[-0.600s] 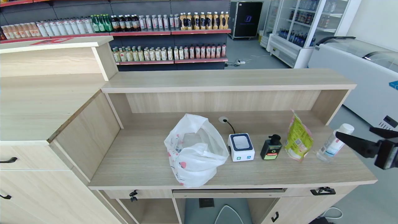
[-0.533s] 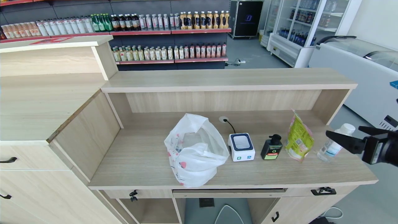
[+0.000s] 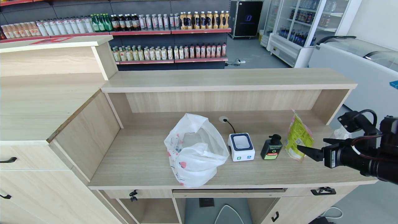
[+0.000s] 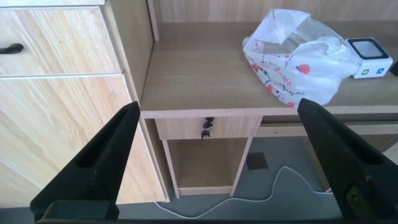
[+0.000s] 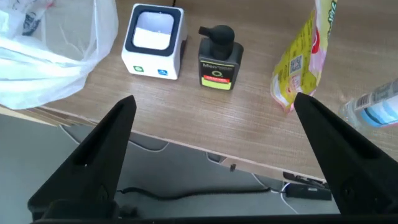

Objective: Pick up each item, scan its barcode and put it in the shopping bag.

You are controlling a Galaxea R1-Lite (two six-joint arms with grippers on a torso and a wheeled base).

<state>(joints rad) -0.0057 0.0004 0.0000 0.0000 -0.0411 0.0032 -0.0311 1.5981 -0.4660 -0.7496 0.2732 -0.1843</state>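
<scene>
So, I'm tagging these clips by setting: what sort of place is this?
Likely a small shop's checkout counter: shelves of bottled drinks behind, a barcode scanner and shopping bag on it.

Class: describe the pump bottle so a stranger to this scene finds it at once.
On the wooden counter, find the white scanner box beside the shopping bag. The pump bottle stands between it and the green pouch. It alone is dark, with a pump head.
</scene>
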